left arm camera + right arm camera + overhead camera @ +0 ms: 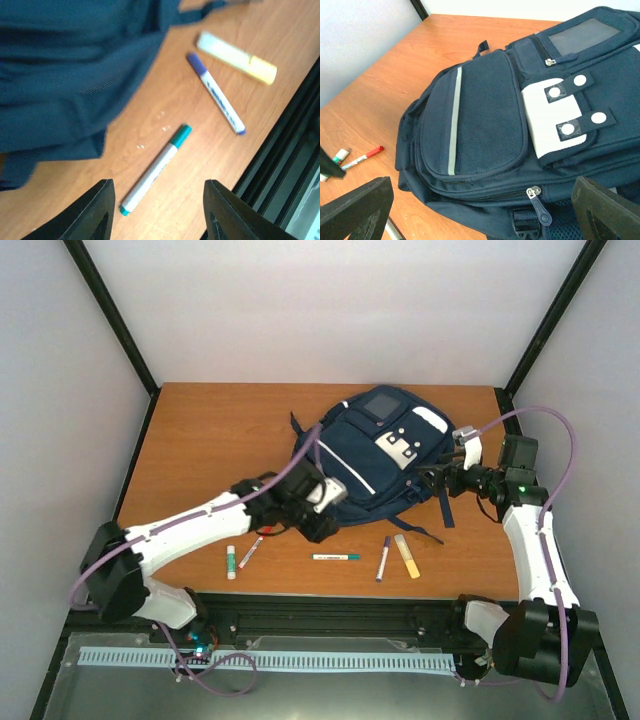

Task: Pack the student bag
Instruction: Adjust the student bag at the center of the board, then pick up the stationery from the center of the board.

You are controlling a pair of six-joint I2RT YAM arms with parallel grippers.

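Note:
The student bag lies flat in the middle of the table, navy with a white stripe and white patches. My left gripper hovers at its near left corner. In the left wrist view the left gripper stands open above the wood, with the near end of a green-capped marker on the table beneath it and nothing held. My right gripper is at the bag's right side. In the right wrist view the right gripper is open wide, just short of the bag and its main zipper pull.
Along the near table edge lie a glue stick, a red marker, the green marker, a purple marker and a yellow highlighter. A dark strap trails from the bag's right side. A black rail borders the table front.

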